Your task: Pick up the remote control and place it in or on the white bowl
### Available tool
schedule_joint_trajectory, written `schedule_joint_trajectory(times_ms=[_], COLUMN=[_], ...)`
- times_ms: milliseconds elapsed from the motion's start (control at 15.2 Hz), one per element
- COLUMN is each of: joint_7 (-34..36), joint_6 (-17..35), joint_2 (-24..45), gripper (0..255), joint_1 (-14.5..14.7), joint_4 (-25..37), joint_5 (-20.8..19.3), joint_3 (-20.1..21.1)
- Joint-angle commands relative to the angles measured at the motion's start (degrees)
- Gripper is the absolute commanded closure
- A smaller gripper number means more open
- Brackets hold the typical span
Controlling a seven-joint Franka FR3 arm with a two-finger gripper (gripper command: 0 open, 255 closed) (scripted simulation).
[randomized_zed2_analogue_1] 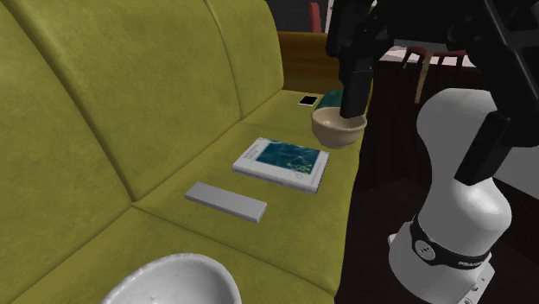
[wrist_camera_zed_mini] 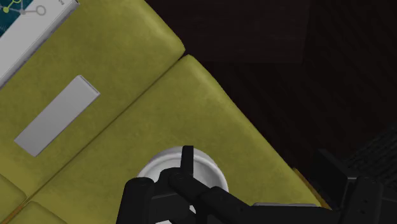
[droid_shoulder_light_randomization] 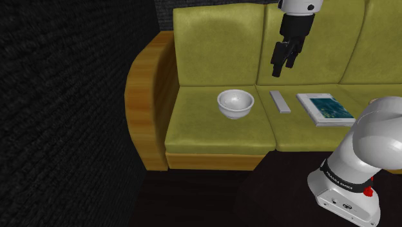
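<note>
A flat grey remote control (droid_shoulder_light_randomization: 279, 101) (randomized_zed2_analogue_1: 225, 201) (wrist_camera_zed_mini: 57, 115) lies on the olive sofa seat, beside the seam between two cushions. The white bowl (droid_shoulder_light_randomization: 235, 103) (randomized_zed2_analogue_1: 173, 281) (wrist_camera_zed_mini: 154, 167) stands upright on the neighbouring cushion, to the shoulder view's left of the remote. My black gripper (droid_shoulder_light_randomization: 283, 66) (randomized_zed2_analogue_1: 352, 105) hangs well above the remote, in front of the backrest. Its fingers stand apart with nothing between them.
A white book with a blue-green cover (droid_shoulder_light_randomization: 325, 108) (randomized_zed2_analogue_1: 283, 161) (wrist_camera_zed_mini: 25, 25) lies past the remote, away from the bowl. Farther along in the second exterior view are a tan bowl (randomized_zed2_analogue_1: 339, 128) and a phone (randomized_zed2_analogue_1: 307, 101). The sofa's wooden armrest (droid_shoulder_light_randomization: 145, 97) bounds the bowl's side.
</note>
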Motion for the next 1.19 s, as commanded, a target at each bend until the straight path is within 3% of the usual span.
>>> schedule_joint_trajectory(times_ms=[0,594,1122], joint_7=[0.0,-0.2,0.0], joint_6=[0.0,14.5,27.7], joint_2=[0.0,7.7,18.5], gripper=[0,0,0], joint_1=[0.0,-6.2,-11.6], joint_4=[0.0,-6.8,-8.9], joint_5=[0.0,-4.4,-7.6], joint_3=[0.0,-5.3,-10.4])
